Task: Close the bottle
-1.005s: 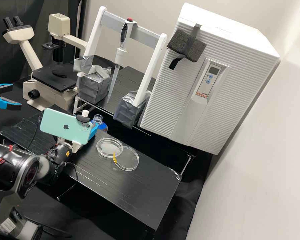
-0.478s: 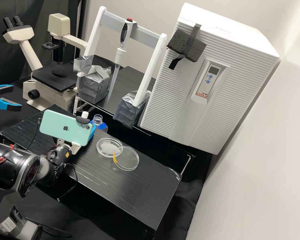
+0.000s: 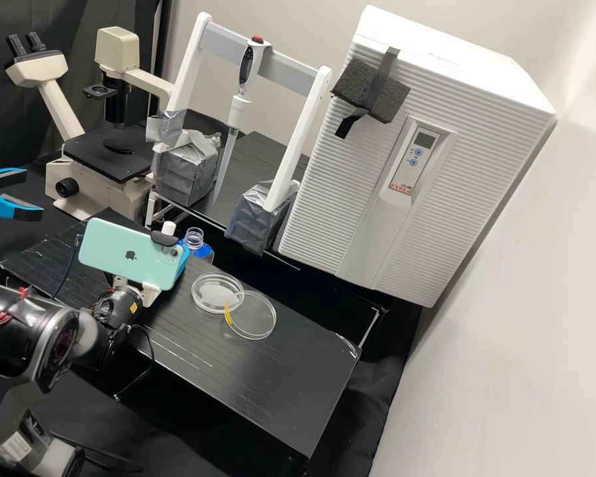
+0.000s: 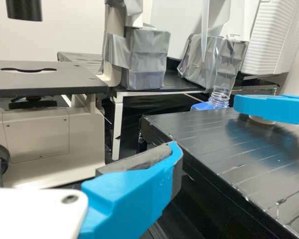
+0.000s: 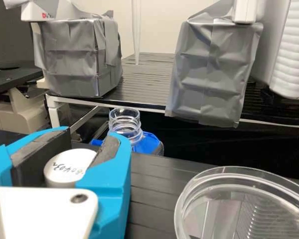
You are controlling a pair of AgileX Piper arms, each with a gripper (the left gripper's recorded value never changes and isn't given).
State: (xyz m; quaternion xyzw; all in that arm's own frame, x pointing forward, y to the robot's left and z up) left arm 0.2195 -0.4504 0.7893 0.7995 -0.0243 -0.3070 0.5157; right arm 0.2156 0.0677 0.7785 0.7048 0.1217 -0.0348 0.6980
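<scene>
High view first: your left gripper (image 3: 33, 193) hangs way off to the side, blue fingers spread wide with nothing between them, well apart from the bottle (image 3: 196, 240). The bottle stands uncapped behind the black bench (image 3: 278, 377), just past the tip of your right arm. The mint phone (image 3: 131, 255) on that arm covers most of its gripper. Two petri dishes (image 3: 216, 291) lie near that tip too.

Left wrist view: one finger (image 4: 134, 194) of your left gripper sits up close. Far ahead of it you get the bottle's bare threaded neck (image 4: 220, 93), with the other arm's blue finger (image 4: 271, 107) just beside it.

Right wrist view: your right gripper (image 5: 74, 149) is clamped on the white cap (image 5: 67, 167). The bottle (image 5: 125, 123) is just beyond the fingertips, mouth open, not touching the cap. One petri dish (image 5: 244, 204) sits off to the gripper's side.
</scene>
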